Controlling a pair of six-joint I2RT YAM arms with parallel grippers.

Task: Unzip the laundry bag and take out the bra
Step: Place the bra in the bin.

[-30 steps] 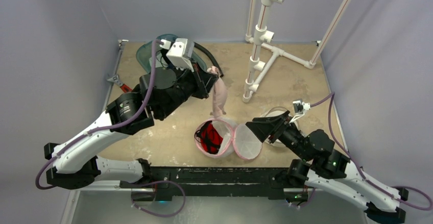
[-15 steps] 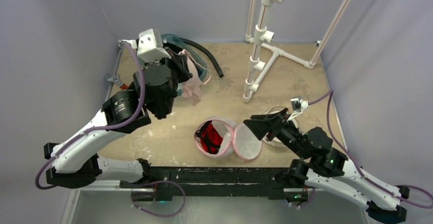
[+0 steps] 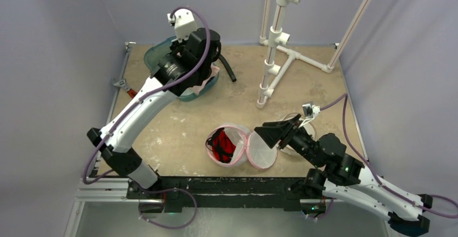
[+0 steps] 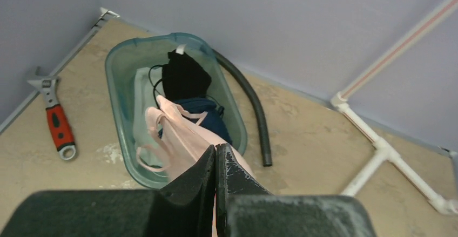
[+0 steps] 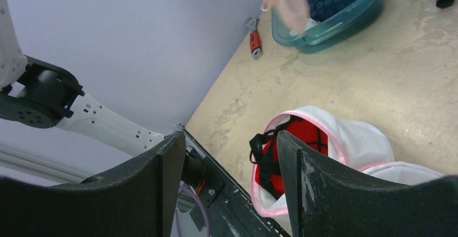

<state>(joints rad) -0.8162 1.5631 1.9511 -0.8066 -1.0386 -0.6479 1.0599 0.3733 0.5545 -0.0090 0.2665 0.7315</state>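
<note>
So, the sandy bench [image 3: 324, 91] carries everything. Back left on it sits a teal tub [image 4: 116, 69] with dark clothes [image 4: 186, 78] in it. The left claw [image 4: 216, 149] hangs right over the tub's near rim, clenched on the pale pink bra [image 4: 181, 134], which drapes down across that rim. Near the front edge, the white laundry bag [image 3: 240, 137] with pink trim lies unzipped, its flap thrown open to the right and a red and black garment [image 3: 220, 145] inside. The right claw [image 5: 231, 140] hovers just beside the flap, jaws spread, gripping nothing. A red-handled wrench [image 4: 56, 121] lies left of the tub.
</note>
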